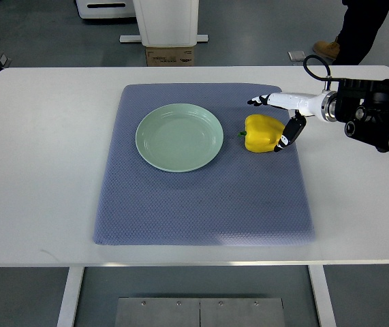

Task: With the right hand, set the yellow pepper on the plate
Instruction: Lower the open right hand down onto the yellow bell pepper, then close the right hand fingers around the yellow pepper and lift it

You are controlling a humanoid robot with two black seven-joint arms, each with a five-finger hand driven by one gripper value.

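A yellow pepper (259,133) lies on the blue-grey mat (201,201), just right of a pale green plate (146,146) that holds nothing. My right hand (268,123) reaches in from the right edge and sits over the pepper's right side. Its fingers are spread: the long fingers (257,101) point left above and behind the pepper, and the thumb (288,136) hangs down against the pepper's right flank. The hand does not close on the pepper. The left arm is out of view.
The mat lies in the middle of a white table (44,170). Beyond the far edge stand a cardboard box (170,56) under a white pedestal (165,20), and a person's leg and boot (330,46) show at the top right.
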